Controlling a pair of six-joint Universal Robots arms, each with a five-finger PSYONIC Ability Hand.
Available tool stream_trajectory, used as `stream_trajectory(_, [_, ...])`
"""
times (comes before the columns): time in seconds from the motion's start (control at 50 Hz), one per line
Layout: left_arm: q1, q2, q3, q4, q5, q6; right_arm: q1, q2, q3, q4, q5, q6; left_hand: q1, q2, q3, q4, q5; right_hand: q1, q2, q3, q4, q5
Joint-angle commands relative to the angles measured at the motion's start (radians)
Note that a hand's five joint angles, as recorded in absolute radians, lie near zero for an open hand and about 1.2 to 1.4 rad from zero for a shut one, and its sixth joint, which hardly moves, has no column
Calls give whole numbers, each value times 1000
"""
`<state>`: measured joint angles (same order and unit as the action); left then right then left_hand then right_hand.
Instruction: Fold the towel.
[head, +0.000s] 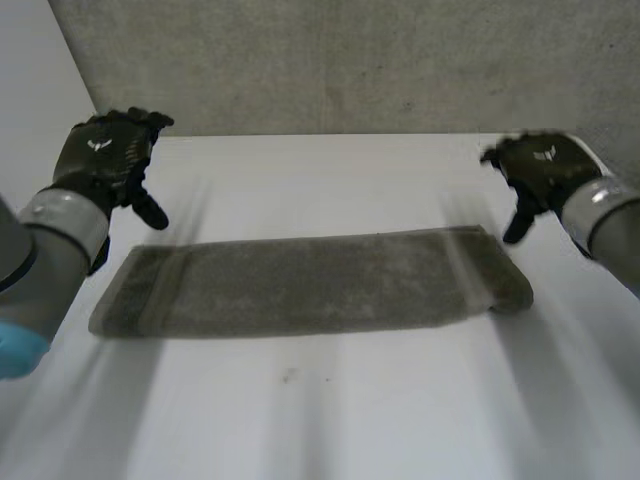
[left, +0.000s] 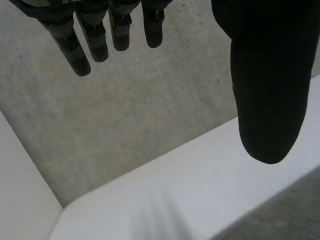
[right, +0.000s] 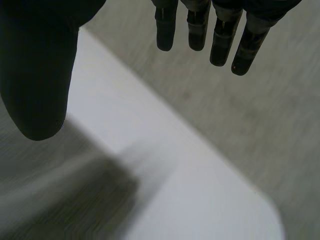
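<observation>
A grey-green towel (head: 310, 283) lies folded into a long strip across the middle of the white table (head: 330, 410). My left hand (head: 108, 155) hovers above and behind the towel's left end, fingers straight and apart from the thumb, holding nothing. My right hand (head: 540, 170) hovers behind the towel's right end, likewise open and empty. In the left wrist view the fingers (left: 95, 35) and thumb (left: 267, 85) hang straight, and a towel corner (left: 280, 215) lies below the thumb. In the right wrist view the fingers (right: 220, 30) and thumb (right: 35, 80) are spread, only the thumb by the towel's end (right: 55, 200).
A grey concrete wall stands beyond the table's far edge. A white wall or panel (head: 40, 70) stands at the far left. Bare tabletop (head: 300, 170) stretches behind the towel.
</observation>
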<state>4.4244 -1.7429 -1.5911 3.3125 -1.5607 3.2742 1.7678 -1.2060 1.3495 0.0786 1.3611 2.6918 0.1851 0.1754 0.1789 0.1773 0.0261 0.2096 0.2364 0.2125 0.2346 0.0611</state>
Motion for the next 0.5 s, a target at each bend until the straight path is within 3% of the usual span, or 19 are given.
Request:
stream_trajectory(0.02, [9,63,-151,-2,16,-62,-82,-1,138,144,-28,-18,11,21,17,19,-5,-35,-62,-38,-60,-61])
stream_trajectory(0.1, [7,62,-188,2,14,-93,-100,6,191,119,-57,-23,8,18,14,16,-8,-35,-62,-38,-60,-61])
stream_trajectory(0.22, [10,60,-208,9,14,-122,-120,94,250,-62,-103,-26,5,15,11,13,-11,116,89,113,91,90])
stream_trajectory(0.32, [10,60,-214,9,14,-125,-137,144,260,-163,-109,-44,2,12,8,10,-14,433,406,430,408,407])
stream_trajectory(0.36, [12,60,-220,10,14,-125,-148,180,258,-200,-111,-50,-1,9,5,7,-16,708,681,705,683,682])
stream_trajectory(0.38, [12,59,-224,12,14,-125,-148,180,258,-200,-111,-50,-1,9,5,7,-17,709,682,706,684,683])
stream_trajectory(0.4, [12,59,-224,12,14,-125,-152,193,251,-215,-108,-55,-1,9,5,7,-17,1006,979,1003,981,980])
stream_trajectory(0.42, [12,59,-227,12,14,-125,-152,194,250,-215,-108,-55,-1,9,5,7,-17,1009,982,1006,984,983])
stream_trajectory(0.44, [10,59,-231,13,14,-125,-157,203,243,-227,-91,-65,-1,9,5,7,-17,1185,1158,1182,1160,1159])
stream_trajectory(0.5, [10,60,-234,15,14,-125,-189,183,243,-234,-67,-114,-1,9,5,7,-17,1187,1160,1184,1162,1161])
